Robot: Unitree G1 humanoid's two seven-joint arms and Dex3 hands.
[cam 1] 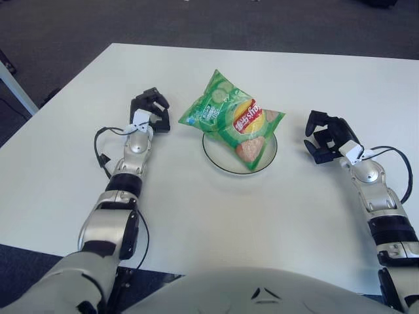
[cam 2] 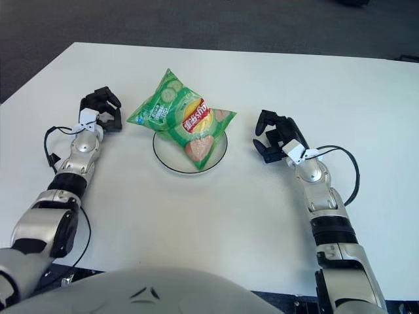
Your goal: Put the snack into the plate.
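Green chip bag (cam 1: pixel 234 121) lying across the white plate (cam 1: pixel 219 160) on the table (cam 1: pixel 196 216), its far-left corner overhanging the rim; left hand (cam 1: pixel 151 111) and right hand (cam 1: pixel 327 136) flank it, curled closed and empty.

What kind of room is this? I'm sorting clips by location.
Probably an office or lab: a plain white table on dark grey carpet, holding only a plate and a green snack bag.
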